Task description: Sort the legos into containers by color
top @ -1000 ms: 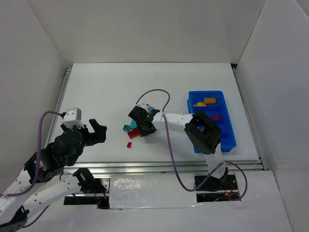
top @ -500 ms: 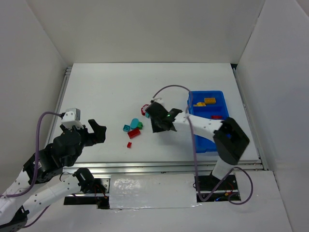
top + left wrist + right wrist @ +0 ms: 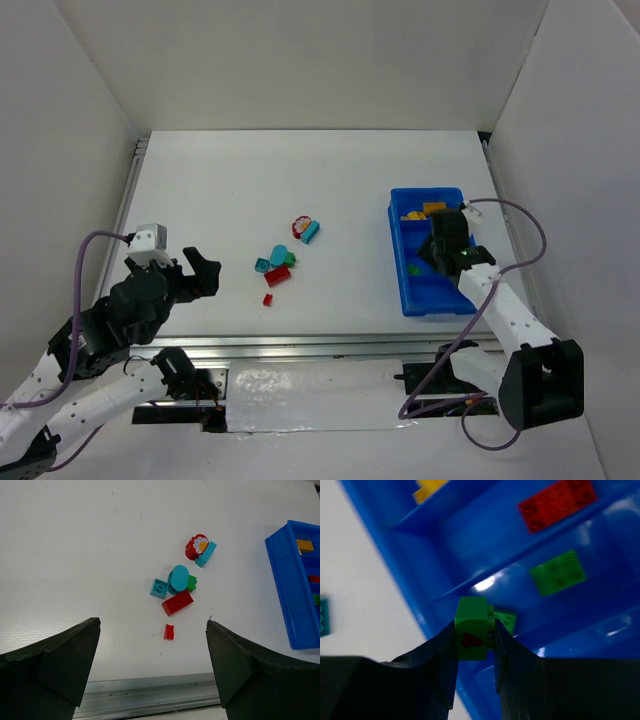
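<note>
My right gripper (image 3: 475,642) is shut on a green brick (image 3: 471,628) with a red mark and holds it over the blue tray (image 3: 473,295), above the compartment holding green pieces (image 3: 558,572). In the top view the right gripper (image 3: 440,250) hovers over the tray's left side. A red brick (image 3: 556,502) lies in the compartment beyond, yellow pieces (image 3: 430,209) in the far one. Loose legos lie mid-table: a red flower piece (image 3: 196,546), cyan pieces (image 3: 178,578), a red brick (image 3: 177,602), a small red piece (image 3: 169,631). My left gripper (image 3: 152,670) is open, near the front edge.
A metal rail (image 3: 330,346) runs along the table's front edge. White walls (image 3: 90,120) enclose the table on the left, back and right. The tray stands at the right, close to the right wall.
My right gripper has carried the green brick from the loose pile rightward across the table to above the blue tray. The left arm has not moved.
</note>
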Controlling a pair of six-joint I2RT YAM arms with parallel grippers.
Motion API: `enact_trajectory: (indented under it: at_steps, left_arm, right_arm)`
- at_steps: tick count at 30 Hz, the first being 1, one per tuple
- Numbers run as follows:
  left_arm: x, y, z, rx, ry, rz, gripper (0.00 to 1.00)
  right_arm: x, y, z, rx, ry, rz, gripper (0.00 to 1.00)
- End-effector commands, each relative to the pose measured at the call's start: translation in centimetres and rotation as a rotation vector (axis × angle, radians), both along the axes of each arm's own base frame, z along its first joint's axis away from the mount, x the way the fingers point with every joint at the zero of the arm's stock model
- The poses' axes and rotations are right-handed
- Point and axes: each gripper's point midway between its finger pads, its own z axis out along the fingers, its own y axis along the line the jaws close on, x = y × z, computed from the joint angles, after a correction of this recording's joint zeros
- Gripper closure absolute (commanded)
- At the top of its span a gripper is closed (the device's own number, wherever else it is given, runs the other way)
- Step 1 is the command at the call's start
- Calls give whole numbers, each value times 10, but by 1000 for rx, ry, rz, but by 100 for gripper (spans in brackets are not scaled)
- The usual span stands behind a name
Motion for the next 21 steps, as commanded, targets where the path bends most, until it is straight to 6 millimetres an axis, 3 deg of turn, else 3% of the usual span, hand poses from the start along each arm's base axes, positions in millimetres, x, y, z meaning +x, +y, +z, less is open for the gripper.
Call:
enact_trajectory:
  at_steps: [1,4,9,11,13,16,21]
  left_arm:
    - [2,0,11,-20,-37,-2,1]
    - [2,-1,11,-16,-36,-8,1]
    - [3,-2,9,-8,-27,-6,0]
    - [3,-3,9,-9,-26,-7,1]
    - [3,-2,9,-11,-28,-6,1]
    - [3,-3,9,-8,-28,-8,0]
    - [5,-6,6,7,-14,-11,1]
  right_arm:
    - [-2,-22,5,63,-69,-103,87]
    - [-4,-36,0,63,-76,-139,85]
    - [1,-33,-13,87,-16,-97,73]
    - [2,-31,-14,93,-15,-89,45]
    - [1,-32,-12,93,-19,-93,34]
    - [0,-30,-4,94,-44,-76,27]
    - [-2,-17,33,94,-127,-6,25]
